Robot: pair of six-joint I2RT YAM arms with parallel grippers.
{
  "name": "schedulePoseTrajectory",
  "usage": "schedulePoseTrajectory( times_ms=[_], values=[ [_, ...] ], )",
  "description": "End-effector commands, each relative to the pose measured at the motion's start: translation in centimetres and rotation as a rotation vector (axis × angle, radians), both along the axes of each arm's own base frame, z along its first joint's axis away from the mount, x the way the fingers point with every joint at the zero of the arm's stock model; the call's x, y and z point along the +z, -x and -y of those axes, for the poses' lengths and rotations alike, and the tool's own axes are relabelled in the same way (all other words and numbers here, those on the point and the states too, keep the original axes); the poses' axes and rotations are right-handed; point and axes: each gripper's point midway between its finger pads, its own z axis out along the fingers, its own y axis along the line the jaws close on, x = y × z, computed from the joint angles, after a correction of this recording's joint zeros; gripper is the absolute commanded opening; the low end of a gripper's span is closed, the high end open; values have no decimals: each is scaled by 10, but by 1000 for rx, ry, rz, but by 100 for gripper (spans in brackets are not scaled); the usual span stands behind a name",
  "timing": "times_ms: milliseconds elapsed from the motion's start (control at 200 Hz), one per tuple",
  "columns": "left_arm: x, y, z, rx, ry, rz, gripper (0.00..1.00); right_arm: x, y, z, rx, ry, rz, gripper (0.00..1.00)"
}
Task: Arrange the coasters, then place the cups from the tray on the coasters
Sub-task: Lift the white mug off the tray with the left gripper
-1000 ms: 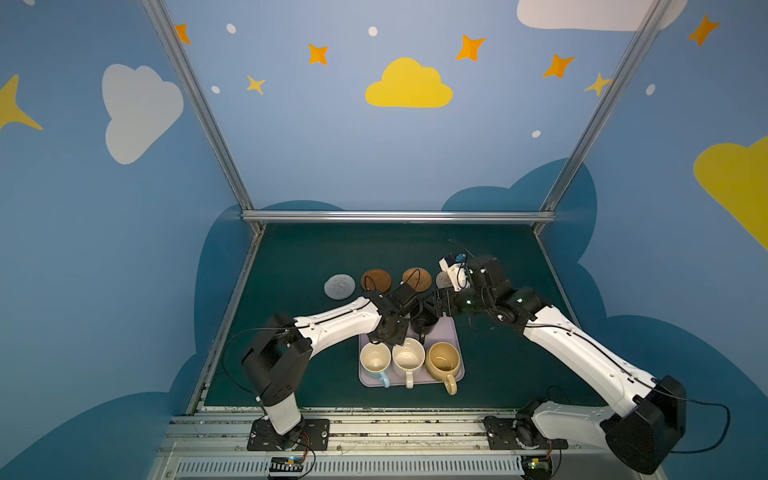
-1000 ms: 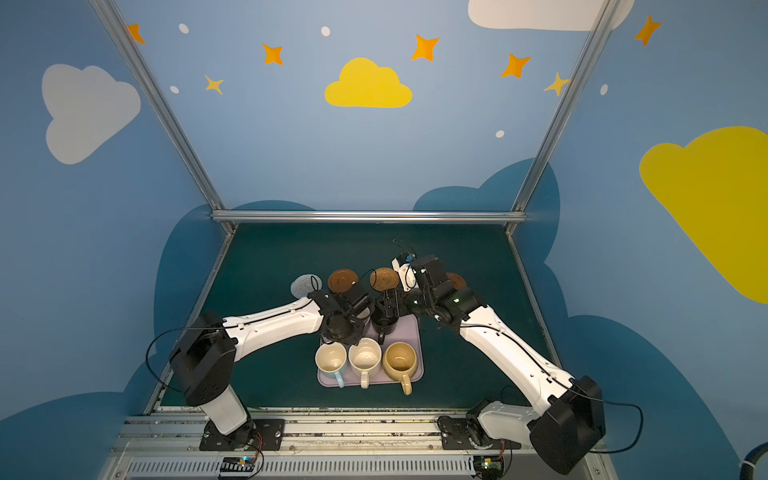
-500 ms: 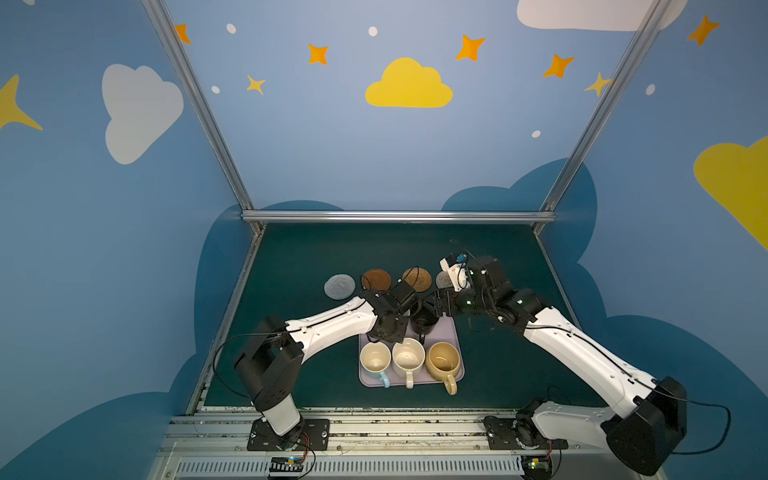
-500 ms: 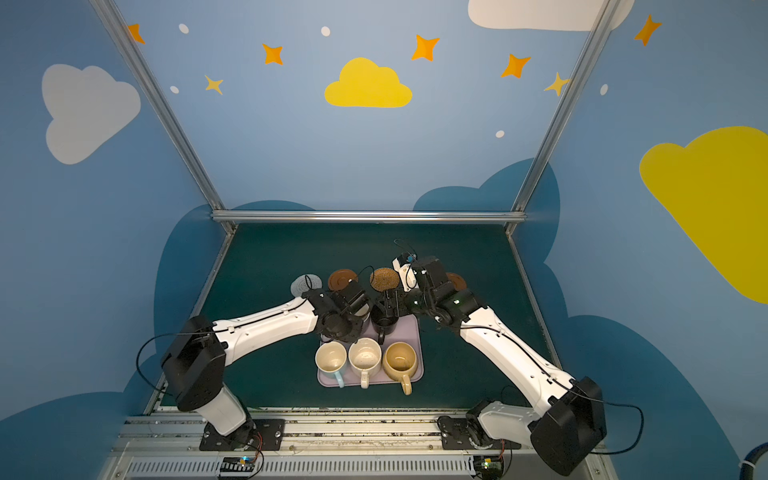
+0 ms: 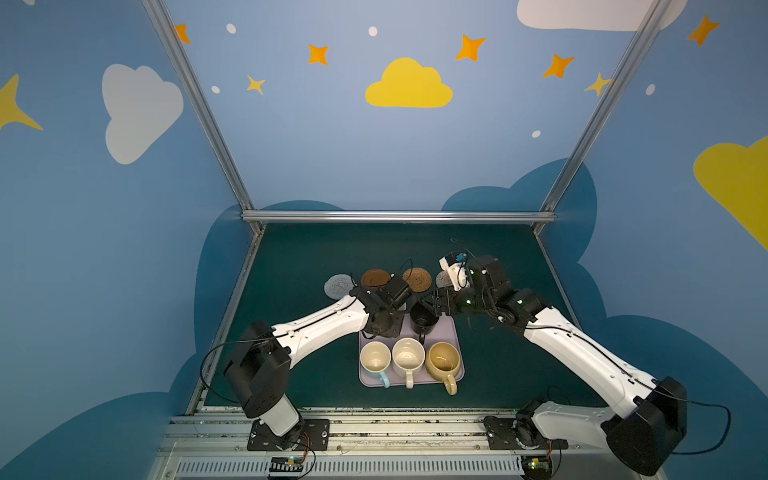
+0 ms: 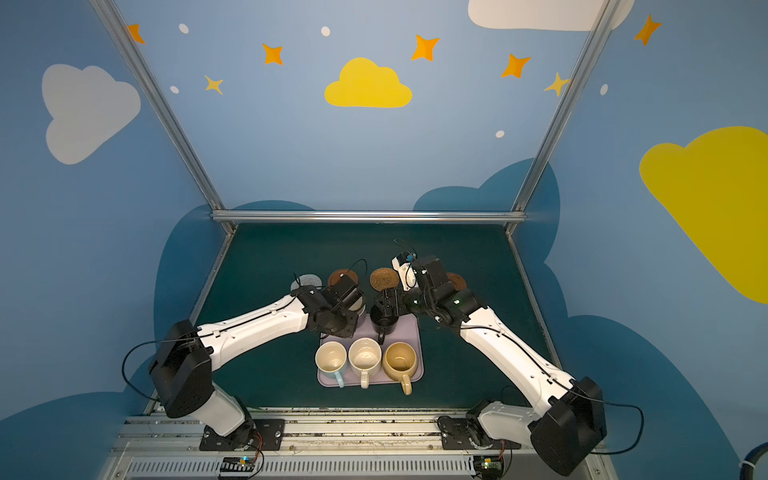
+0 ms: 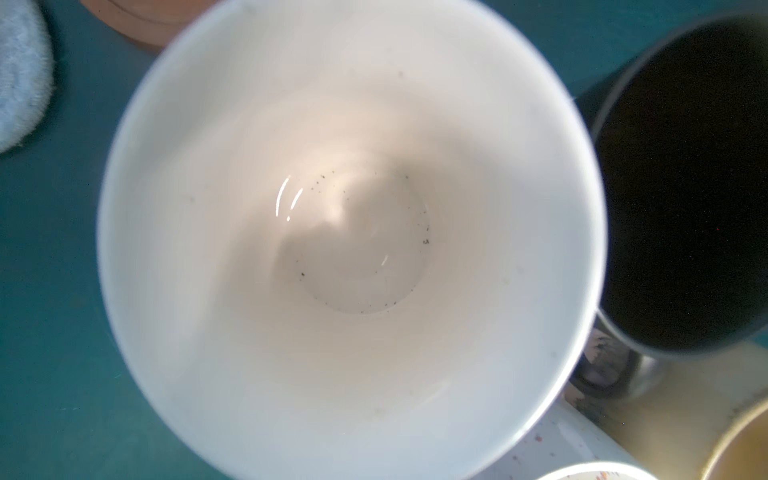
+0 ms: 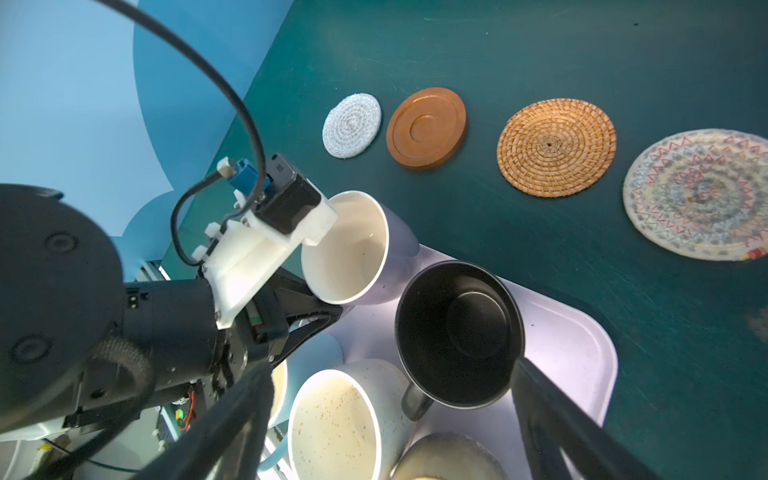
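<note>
The left gripper [image 8: 322, 313] is closed on the tilted lilac mug [image 8: 357, 249], at the 11 o'clock corner of the tray [image 5: 449, 332]. The right gripper [image 5: 435, 301] stands wide, one finger on each side of the black mug [image 5: 423, 321], which is on the tray. A row of three mugs [image 5: 408, 358] fills the tray's 6 o'clock edge, so there are five mugs. Five coasters [image 5: 417, 279] lie in a line at 12 o'clock on the dark green table [image 5: 316, 257], between blue walls [image 5: 124, 249] with painted clouds.

No writing, brand, number or sign can be read anywhere. The cups [image 5: 408, 358] on the tray [image 8: 569, 340] and the coasters [image 8: 556, 146] beyond the tray are unmarked. The walls [image 5: 374, 158] carry only painted clouds and stars.
</note>
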Motion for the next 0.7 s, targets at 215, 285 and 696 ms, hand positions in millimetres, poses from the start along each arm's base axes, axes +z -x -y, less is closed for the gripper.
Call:
schedulePoseTrajectory(
  times_ms=[215,285,696],
  values=[
    [65,-24,-27,59,61,120,3,21,0,-23,75,-48,34,91],
    [70,-29,-33,70,60,136,3,22,-2,-30,88,-52,35,91],
    [101,-68,-62,116,72,234,3,22,-8,-75,139,-45,16,91]
  ],
)
